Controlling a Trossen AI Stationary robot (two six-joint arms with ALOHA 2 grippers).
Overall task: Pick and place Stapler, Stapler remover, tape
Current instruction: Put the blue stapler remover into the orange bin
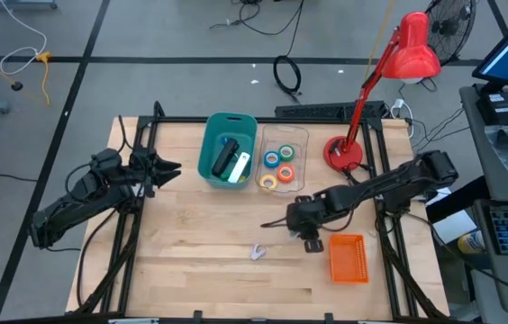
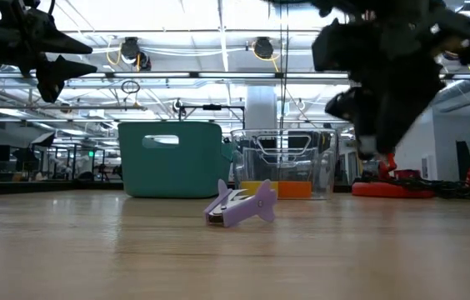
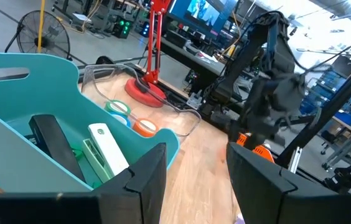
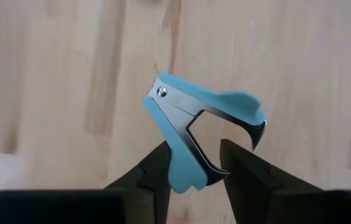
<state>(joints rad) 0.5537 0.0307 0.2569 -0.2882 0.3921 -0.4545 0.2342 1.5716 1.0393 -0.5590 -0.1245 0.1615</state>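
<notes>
The right hand (image 4: 191,163) is clenched on a blue staple remover (image 4: 201,128), held between its fingers above the wooden bench (image 1: 200,247) (a purple one (image 1: 258,252) lies just beside it). The left hand (image 1: 171,169) is released, with the teal bin (image 1: 228,124) and its stapler (image 1: 226,158) near its fingertips.

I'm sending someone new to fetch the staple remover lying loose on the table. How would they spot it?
Start at the teal bin at the wooden table's back. Come forward to the bare middle, left of the orange basket. The staple remover lies there alone: small, pale purple, claw-shaped, unlike the round tape rolls in the clear tray.
</notes>
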